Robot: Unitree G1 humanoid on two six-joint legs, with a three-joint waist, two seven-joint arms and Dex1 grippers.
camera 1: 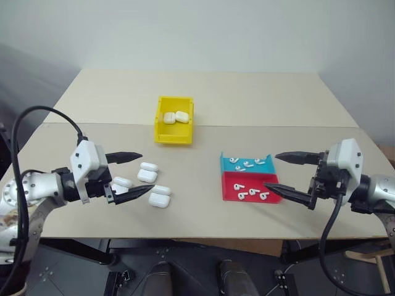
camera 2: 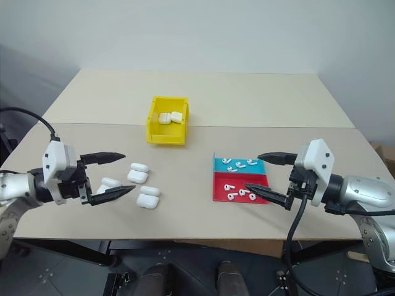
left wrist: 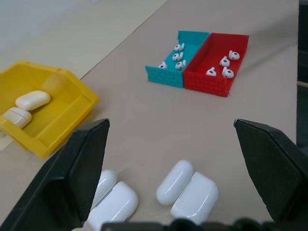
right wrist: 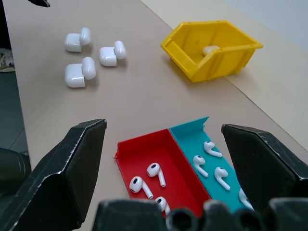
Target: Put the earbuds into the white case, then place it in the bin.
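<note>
Both hands, left (camera 1: 131,172) and right (camera 1: 285,176), are spread wide and hold nothing. Three open cases (camera 1: 148,172) lie on the bench (camera 1: 247,98), earbuds (camera 1: 252,193) in the trays, two cases inside the bin (camera 1: 173,119).

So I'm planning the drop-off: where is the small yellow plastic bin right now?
The small yellow plastic bin sits mid-table, on the far side of the open white cases and left of the cyan tray.
</note>
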